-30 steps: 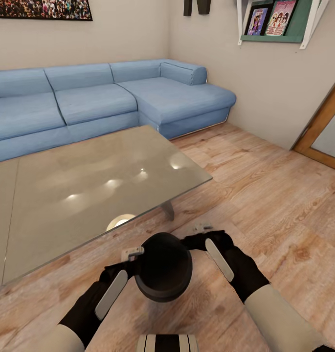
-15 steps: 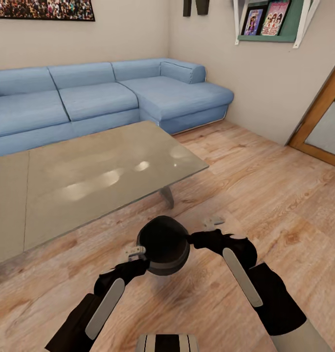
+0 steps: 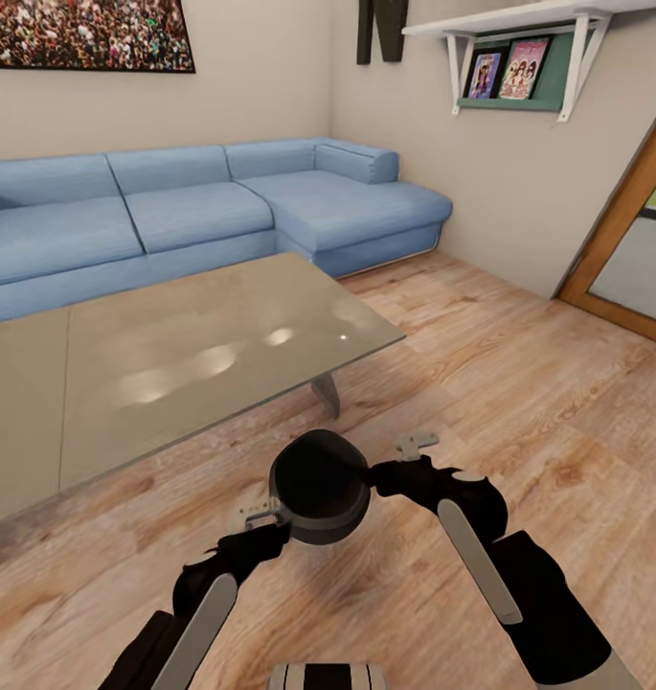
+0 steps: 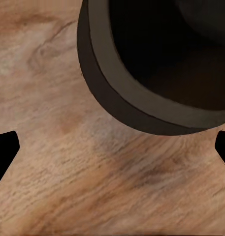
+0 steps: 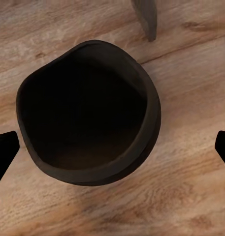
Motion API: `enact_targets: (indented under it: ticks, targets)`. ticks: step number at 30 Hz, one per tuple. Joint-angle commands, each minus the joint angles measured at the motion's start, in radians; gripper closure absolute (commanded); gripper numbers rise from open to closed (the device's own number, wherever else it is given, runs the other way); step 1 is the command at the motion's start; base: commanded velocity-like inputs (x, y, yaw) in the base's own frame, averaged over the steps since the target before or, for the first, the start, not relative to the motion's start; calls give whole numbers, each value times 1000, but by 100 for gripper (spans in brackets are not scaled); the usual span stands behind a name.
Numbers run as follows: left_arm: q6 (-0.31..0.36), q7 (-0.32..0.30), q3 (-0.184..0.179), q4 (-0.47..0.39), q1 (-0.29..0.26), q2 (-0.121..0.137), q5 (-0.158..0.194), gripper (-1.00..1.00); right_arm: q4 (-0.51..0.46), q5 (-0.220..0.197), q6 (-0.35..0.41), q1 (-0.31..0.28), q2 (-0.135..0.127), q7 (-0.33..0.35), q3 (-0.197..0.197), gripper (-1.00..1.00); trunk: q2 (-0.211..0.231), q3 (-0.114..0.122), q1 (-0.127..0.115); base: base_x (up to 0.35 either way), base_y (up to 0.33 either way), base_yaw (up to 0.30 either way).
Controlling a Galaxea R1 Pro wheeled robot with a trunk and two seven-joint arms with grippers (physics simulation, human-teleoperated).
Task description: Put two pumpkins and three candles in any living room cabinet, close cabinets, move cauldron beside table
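Note:
The cauldron (image 3: 320, 484), a black round pot with its mouth up, is low over the wood floor just in front of the glass table (image 3: 203, 355) and near the table leg (image 3: 328, 393). My left gripper (image 3: 268, 517) is at its near-left side and my right gripper (image 3: 393, 471) at its right side, both touching or almost touching it. In the left wrist view the cauldron (image 4: 156, 64) lies off to one side of the open fingers. In the right wrist view the cauldron (image 5: 87, 113) lies between wide-open fingertips (image 5: 4, 152). Pumpkins, candles and cabinets are out of view.
A blue corner sofa (image 3: 222, 211) runs along the far wall behind the table. A wall shelf with pictures (image 3: 519, 67) hangs at the right, and a wooden door frame (image 3: 615, 230) stands beyond it. Bare wood floor (image 3: 519, 383) stretches to the right.
Both arms have reached forward and the cauldron between them has moved closer to the table's leg. The head view has tilted up, showing more wall.

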Motion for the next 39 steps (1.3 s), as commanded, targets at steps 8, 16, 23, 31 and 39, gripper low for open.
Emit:
enact_targets:
  ticks: [8,16,23,31,39]
  targets:
    - [-76,64,33,-18,117,1,17,-100,-3,-11,1,37,14,-9,42,-100,2,30,-4,-1,0,161]
    - [-217,76,68,28,166,1,19,-100,-3,-12,17,40,19,-8,123,-100,3,61,-7,0,0,286]
    - [-253,67,123,33,204,2,22,-100,-3,-12,39,40,20,-6,122,-100,5,88,-10,0,0,296]
    - [-255,75,140,34,220,2,20,-100,-3,-13,41,42,23,-6,125,-100,7,119,-14,0,0,297]
    - [-252,67,180,35,226,2,24,-100,-3,-14,27,44,26,-2,139,-100,9,150,-18,0,0,270]
